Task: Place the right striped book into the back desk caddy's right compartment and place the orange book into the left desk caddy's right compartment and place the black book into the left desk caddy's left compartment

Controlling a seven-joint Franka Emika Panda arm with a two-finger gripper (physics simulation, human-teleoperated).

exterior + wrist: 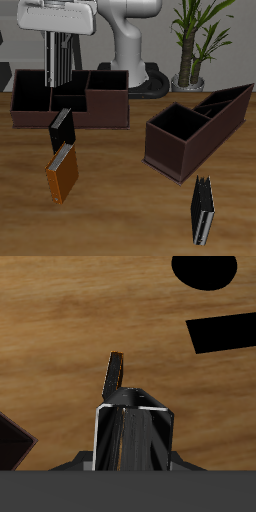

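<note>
My gripper [60, 42] is shut on the striped book [62, 62] and holds it upright in the air above the back desk caddy [100, 112]. In the wrist view the book [130, 441] shows as a dark slab with a pale edge between the jaws of the gripper [130, 414]. The orange book [62, 172] stands on the table in front of that caddy. Another striped book [203, 210] stands near the table's front edge. The left desk caddy [175, 150] sits at an angle, its compartments dark and empty.
The black book with a pale edge [62, 130] stands against the back caddy's front wall, just above the orange book. The robot's base [130, 50] and a potted plant [195, 40] are at the table's back.
</note>
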